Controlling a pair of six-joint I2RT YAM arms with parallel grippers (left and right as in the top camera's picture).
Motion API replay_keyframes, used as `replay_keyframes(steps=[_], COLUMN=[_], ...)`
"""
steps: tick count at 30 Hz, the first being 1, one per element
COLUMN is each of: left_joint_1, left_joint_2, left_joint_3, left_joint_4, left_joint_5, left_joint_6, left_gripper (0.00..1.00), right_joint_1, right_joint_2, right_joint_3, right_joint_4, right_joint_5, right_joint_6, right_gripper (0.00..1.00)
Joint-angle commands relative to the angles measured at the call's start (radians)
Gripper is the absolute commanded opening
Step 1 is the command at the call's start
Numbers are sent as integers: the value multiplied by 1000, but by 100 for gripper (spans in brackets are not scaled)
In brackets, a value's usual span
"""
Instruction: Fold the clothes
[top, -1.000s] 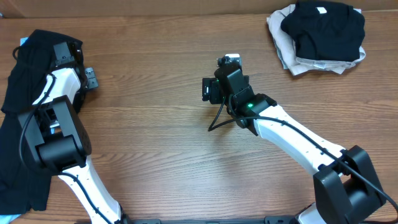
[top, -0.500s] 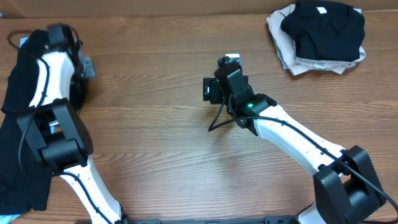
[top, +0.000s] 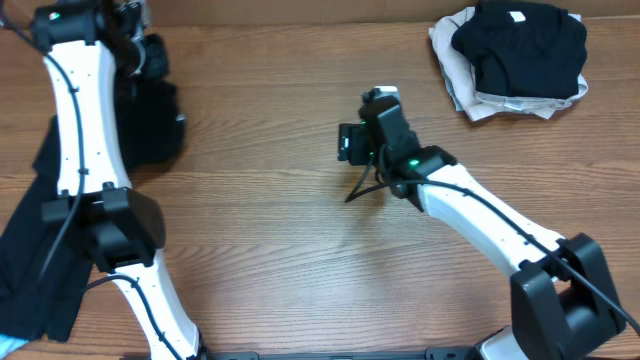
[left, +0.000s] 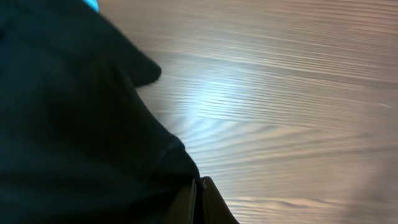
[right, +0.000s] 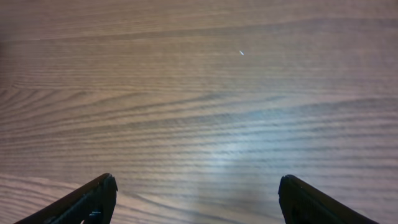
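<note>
At ten o'clock on the table (top: 260, 230), clamped the black garment (top: 150, 120) tight in the left gripper (left: 198, 193), trailing it toward seven o'clock. Held the right gripper (right: 198, 180) wide and empty at centre. Seemed mid-pull, drawing it out to spread; called next for grasping a second corner.

open table (top: 260, 250) mid-way; folded pile (top: 515, 55) fills far right corner.
</note>
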Motion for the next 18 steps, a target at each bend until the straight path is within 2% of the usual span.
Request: replay_keyframes(steps=[1, 8, 18], left_joint_1=[-88, -140, -167], left_joint_2=[-11, -11, -14], left_joint_3=[121, 309, 579], left_joint_4=[-29, -47, -138], left_joint_5=[82, 79, 174], left_joint_6=[5, -16, -11], left_gripper=[4, 4, 4], right_joint_1=[-55, -121, -193], right_joint_2=[-90, -119, -209], right_joint_3=[32, 32, 34], right_joint_4=[-26, -80, -104], right_joint_5=[-96, -218, -306], right_joint_6=[10, 10, 32], right_gripper=[87, 87, 87])
